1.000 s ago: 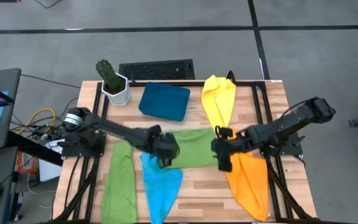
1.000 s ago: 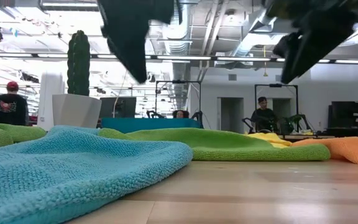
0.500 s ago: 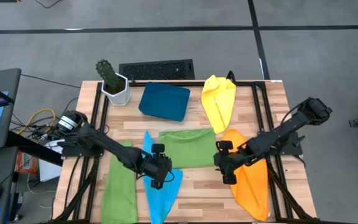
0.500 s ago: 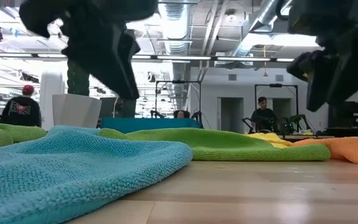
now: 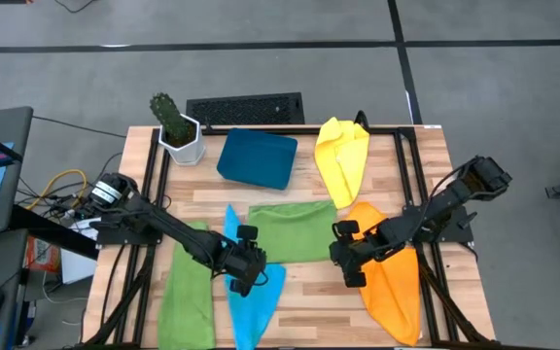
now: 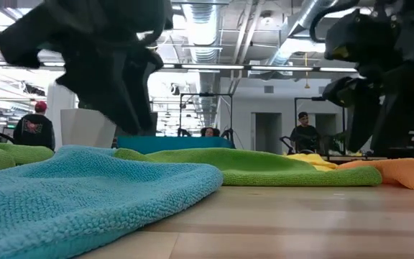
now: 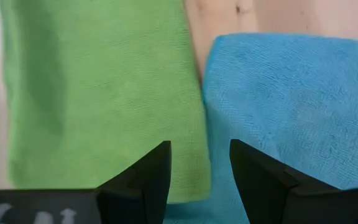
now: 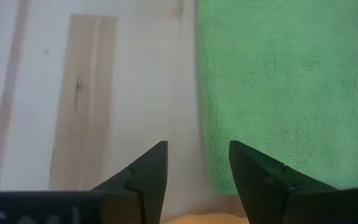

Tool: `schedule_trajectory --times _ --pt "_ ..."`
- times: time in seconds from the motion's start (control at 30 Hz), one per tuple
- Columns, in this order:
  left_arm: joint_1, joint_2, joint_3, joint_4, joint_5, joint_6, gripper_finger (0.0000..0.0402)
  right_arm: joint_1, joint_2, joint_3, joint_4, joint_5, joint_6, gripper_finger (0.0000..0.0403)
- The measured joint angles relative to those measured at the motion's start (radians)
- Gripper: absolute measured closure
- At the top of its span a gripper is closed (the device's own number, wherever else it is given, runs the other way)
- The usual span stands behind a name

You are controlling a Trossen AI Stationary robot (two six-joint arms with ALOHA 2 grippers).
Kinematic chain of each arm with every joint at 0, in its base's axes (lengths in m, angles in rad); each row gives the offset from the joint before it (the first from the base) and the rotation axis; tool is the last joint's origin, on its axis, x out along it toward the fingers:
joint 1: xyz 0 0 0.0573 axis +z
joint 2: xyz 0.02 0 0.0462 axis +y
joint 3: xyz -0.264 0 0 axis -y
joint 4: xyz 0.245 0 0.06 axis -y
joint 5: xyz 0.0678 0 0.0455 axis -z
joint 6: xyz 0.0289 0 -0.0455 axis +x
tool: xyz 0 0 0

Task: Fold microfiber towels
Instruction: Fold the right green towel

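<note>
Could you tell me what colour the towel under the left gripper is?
Sky-blue towel, clearest in the high view.

A: Was anything cut off?
B: The sky-blue towel point(image 5: 252, 292) and the left green towel point(image 5: 187, 290) ran off the high view's bottom edge.
A: Anything hidden?
B: The left pincer point(image 5: 244, 282) covered part of the sky-blue towel.
</note>
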Motion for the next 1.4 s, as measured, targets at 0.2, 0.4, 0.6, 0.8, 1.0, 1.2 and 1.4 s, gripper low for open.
schedule_trajectory --times 0.2,0.4,0.6,0.8,1.0,1.2,1.4 --pt "0.003 0.029 -0.001 0.009 0.015 0.017 0.0244 0.000 0.013 0.000 0.000 -0.003 -0.014 0.0205" --pt "0.004 0.034 -0.053 0.036 0.007 -0.008 0.0244 -0.005 0.013 -0.011 0.005 -0.003 -0.017 0.0207" --pt "0.001 0.034 -0.066 0.042 0.009 0.014 0.0244 -0.021 0.013 -0.054 0.051 -0.004 -0.009 0.0205" --pt "0.020 0.034 -0.066 0.041 0.030 0.036 0.0246 -0.031 0.013 -0.067 0.068 -0.004 -0.001 0.0220" --pt "0.043 0.046 -0.065 0.044 0.036 0.052 0.0289 -0.031 0.013 -0.067 0.071 -0.004 -0.005 0.0259" --pt "0.063 0.088 -0.060 0.048 0.099 0.042 0.0369 -0.031 0.013 -0.068 0.048 -0.016 -0.007 0.0303" --pt "0.074 0.094 -0.050 0.034 0.059 -0.002 0.0389 -0.030 0.012 -0.071 0.044 -0.033 -0.008 0.0356"
